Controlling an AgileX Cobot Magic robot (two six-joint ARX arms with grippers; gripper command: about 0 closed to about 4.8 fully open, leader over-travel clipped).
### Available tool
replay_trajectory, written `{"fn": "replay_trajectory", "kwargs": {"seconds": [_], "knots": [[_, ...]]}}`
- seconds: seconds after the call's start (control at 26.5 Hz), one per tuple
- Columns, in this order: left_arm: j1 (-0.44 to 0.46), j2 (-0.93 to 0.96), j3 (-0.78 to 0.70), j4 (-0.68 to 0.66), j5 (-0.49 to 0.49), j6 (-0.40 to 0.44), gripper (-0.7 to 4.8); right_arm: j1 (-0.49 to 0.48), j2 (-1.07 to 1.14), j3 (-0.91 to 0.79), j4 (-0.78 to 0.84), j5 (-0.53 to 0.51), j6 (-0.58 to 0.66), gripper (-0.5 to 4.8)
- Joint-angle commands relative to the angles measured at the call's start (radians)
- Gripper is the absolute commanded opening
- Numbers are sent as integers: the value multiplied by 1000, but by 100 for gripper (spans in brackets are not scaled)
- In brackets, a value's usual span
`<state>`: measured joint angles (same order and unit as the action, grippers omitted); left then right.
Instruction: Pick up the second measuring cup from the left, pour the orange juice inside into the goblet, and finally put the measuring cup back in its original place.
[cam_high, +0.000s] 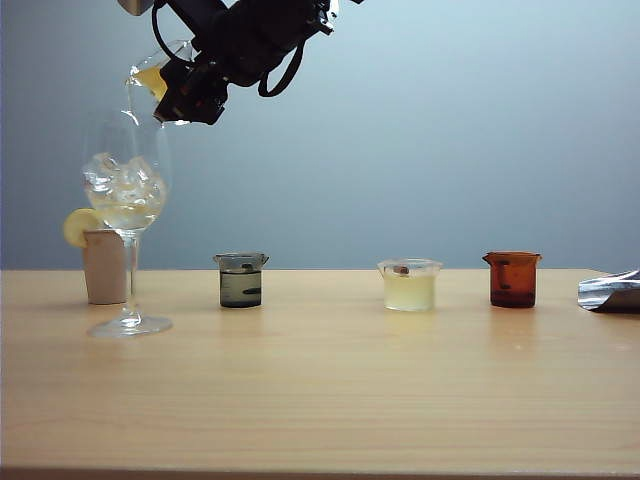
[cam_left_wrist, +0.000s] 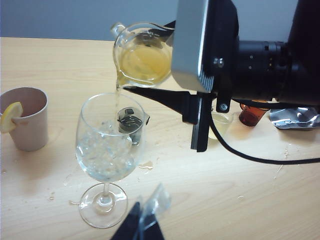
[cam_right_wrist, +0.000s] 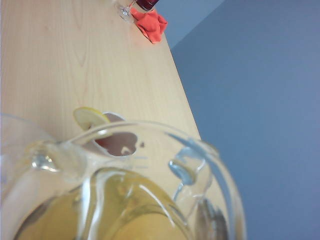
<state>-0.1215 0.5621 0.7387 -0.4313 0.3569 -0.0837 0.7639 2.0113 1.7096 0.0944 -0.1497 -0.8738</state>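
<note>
Exterior view: the right gripper is holding the measuring cup tilted above the goblet, which is standing at the left end of the tabletop. You are risking a spill if the lip drifts off the goblet's rim.

Left wrist view: a thin stream of orange juice is falling from the cup's lip into the goblet's bowl, onto the ice. The cup is small, clear and flared. The left gripper is hovering well above the tabletop; its fingers are standing almost together, pinching nothing.

Right wrist view: the right fingers are hidden, but the cup is filling the frame, so you are evidently gripping it.
</note>
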Motion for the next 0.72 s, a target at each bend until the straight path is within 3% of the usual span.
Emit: {"fn": "replay_trajectory", "kwargs": {"seconds": [0.04,0.72], "knots": [[0,-2,8,6,4,-3,-5,5,-8,12,38,21,-26,-1],[0,-2,8,6,4,-3,-5,11,-7,12,34,33,-104,-1]]}}
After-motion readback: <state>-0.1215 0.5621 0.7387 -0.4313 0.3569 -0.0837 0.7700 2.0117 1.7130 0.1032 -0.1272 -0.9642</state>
